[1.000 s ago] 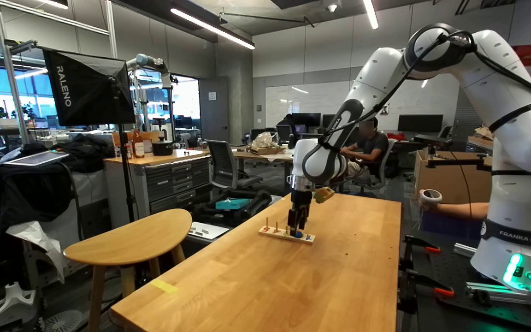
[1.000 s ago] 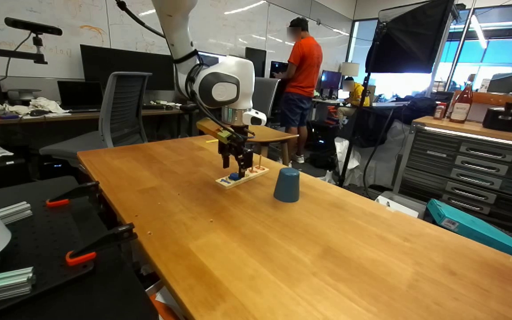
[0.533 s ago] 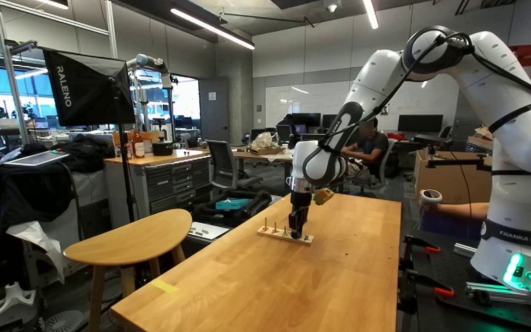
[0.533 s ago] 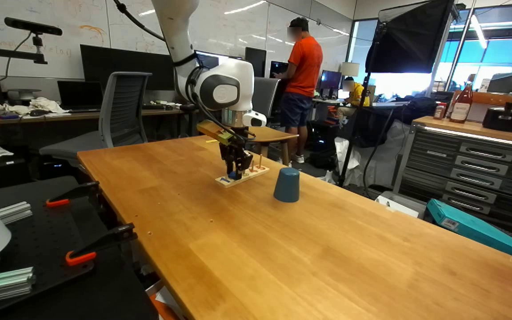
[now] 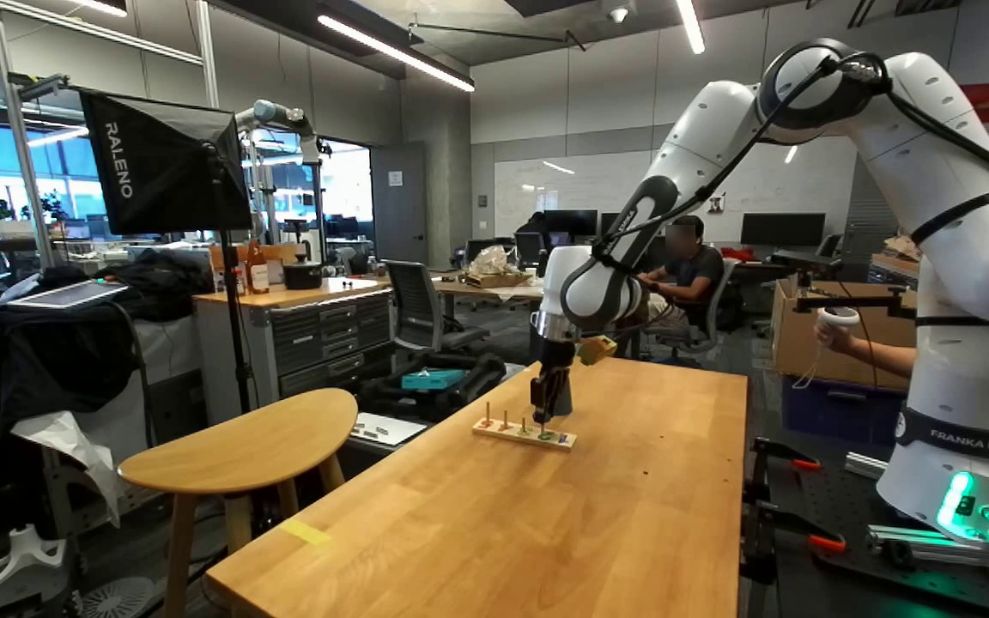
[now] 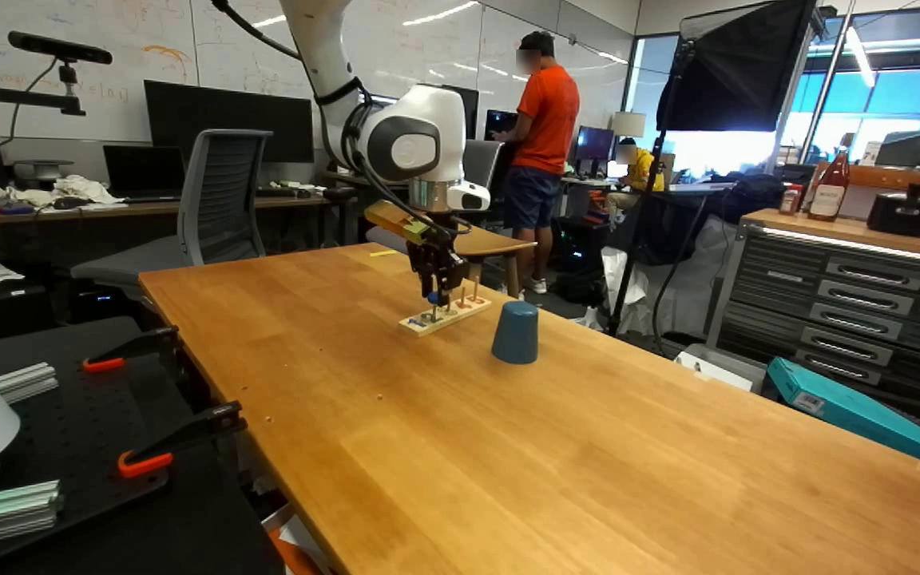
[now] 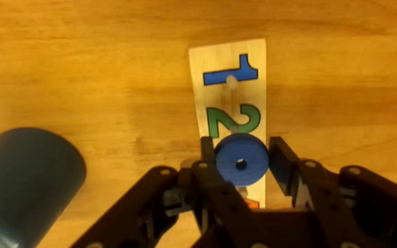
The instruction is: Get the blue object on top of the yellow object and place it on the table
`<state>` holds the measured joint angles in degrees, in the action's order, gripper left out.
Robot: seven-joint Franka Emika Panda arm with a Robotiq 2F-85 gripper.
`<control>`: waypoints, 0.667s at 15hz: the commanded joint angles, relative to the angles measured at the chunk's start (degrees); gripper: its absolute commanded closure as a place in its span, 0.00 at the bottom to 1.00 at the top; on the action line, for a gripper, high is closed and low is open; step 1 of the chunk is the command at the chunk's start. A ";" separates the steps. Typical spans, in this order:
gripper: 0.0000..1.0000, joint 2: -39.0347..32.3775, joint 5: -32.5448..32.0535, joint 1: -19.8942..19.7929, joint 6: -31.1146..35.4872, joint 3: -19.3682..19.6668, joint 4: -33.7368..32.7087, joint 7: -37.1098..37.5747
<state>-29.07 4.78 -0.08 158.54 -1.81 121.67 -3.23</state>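
Observation:
The blue object [image 7: 241, 151] is a thick round disc with a hole through its middle. My gripper [image 7: 242, 156] is shut on it, one finger pad against each side. In an exterior view the blue object [image 6: 433, 298] hangs above the yellow object [image 6: 420, 327], near the top of a peg; whether the peg tip is inside the hole I cannot tell. The yellow object [image 7: 215, 98] is a pale flat board with upright pegs and painted numerals, lying on the table [image 5: 597, 515]. Another exterior view has the gripper [image 5: 544, 415] over the board's peg row, the disc hardly visible there.
A blue-grey cup [image 6: 516, 333] stands upside down on the table beside the board; the wrist view has this cup [image 7: 29, 182] at lower left. A low round-ended wooden table [image 5: 237, 438] is alongside. Black clamps [image 6: 196, 439] grip the table's edge by the robot.
The open gripper came down around the disc and shut on it, then rose with it off the board. The board has shifted slightly along the table.

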 commanded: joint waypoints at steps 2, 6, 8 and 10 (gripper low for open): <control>0.81 6.79 0.91 -3.01 -4.39 0.23 1.49 0.09; 0.81 5.60 0.04 -3.83 -6.69 3.04 3.15 1.78; 0.81 3.92 -0.22 -3.94 -6.95 3.98 3.94 2.57; 0.81 2.19 -0.17 -3.99 -6.92 4.40 4.37 3.11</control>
<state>-25.24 5.07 -4.20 152.15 1.95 125.69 -2.11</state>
